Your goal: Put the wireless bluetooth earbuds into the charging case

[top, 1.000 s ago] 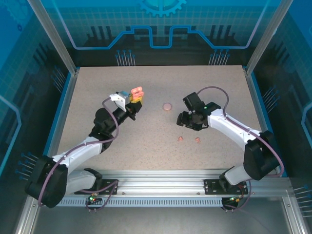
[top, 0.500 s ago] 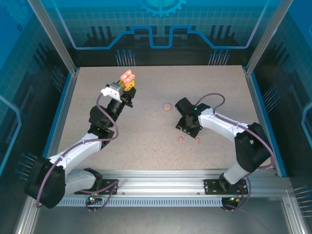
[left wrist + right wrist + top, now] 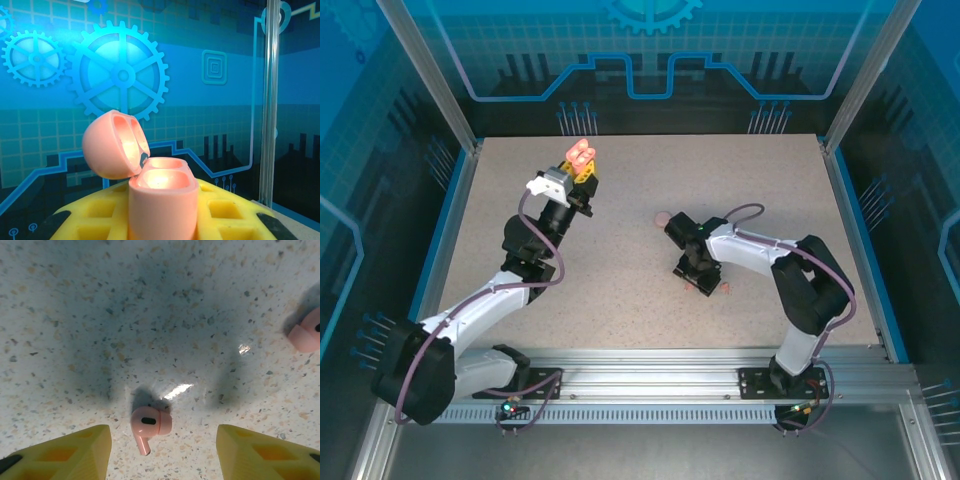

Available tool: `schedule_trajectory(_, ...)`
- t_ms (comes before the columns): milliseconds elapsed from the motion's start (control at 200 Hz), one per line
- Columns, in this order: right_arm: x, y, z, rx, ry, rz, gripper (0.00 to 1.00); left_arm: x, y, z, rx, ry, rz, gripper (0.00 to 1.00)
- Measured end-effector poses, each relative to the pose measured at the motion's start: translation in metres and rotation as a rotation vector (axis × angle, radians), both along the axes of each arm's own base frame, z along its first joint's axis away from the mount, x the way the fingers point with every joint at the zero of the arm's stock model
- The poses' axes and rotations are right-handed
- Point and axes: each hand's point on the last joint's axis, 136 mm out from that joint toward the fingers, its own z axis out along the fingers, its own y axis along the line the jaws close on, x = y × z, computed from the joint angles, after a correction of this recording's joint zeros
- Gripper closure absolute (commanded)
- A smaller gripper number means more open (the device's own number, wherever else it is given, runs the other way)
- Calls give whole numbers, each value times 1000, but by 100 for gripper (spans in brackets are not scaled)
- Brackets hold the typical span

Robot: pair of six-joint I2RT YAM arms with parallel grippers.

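In last half second right gripper (image 3: 161, 441) has swung in and lowered over earbud (image 3: 150, 422): jaws spread wide, earbud on table (image 3: 75, 315) between fingers, untouched. second earbud (image 3: 305, 332) beyond its right finger. left gripper (image 3: 580, 180) keeps open charging case (image 3: 162, 200) clamped, raised; pick looks ready

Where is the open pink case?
In the top view, the open pink case sits clamped in the left gripper, over the table's far left.

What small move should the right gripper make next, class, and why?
Probably lower straight down. The right gripper is open, its fingers on either side of a pink earbud that lies on the table, and the open case is empty.
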Motion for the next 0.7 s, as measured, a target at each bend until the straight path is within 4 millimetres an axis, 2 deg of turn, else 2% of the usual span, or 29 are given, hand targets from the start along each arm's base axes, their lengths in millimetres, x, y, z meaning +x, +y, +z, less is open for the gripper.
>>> schedule_trajectory(340, 3, 6, -7, 11, 14, -21, 47, 0, 0, 0, 0, 0, 0, 100)
schedule_trajectory(700, 6, 8, -12, 15, 14, -24, 59, 0, 0, 0, 1, 0, -1, 100)
